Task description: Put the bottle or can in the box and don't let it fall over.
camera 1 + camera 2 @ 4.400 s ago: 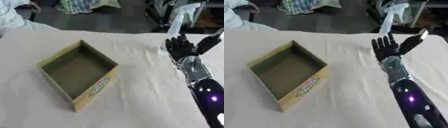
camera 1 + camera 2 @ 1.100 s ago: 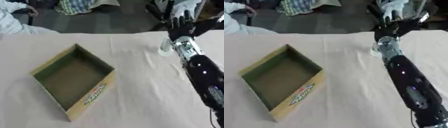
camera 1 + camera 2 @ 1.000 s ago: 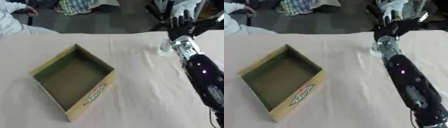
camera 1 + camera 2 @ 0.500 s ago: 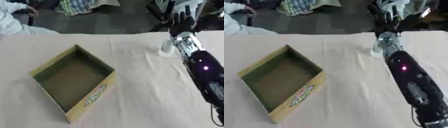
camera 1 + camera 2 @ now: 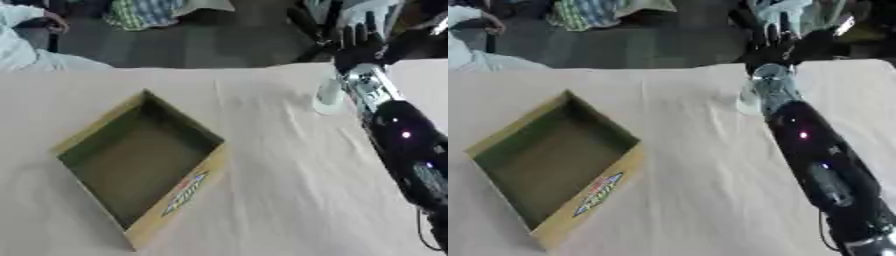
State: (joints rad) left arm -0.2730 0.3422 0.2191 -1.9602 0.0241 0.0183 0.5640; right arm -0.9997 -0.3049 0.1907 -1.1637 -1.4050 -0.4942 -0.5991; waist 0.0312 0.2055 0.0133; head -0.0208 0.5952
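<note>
We see the cardboard box [image 5: 140, 165] lying open and empty on the tabletop [image 5: 271, 200], well to the left of our right robot hand [image 5: 360, 47] and nearer us. That robot hand reaches past the far edge, fingers straight and spread wide, holding nothing. The pale bottle [image 5: 329, 94] stands upright just left of its wrist.
</note>
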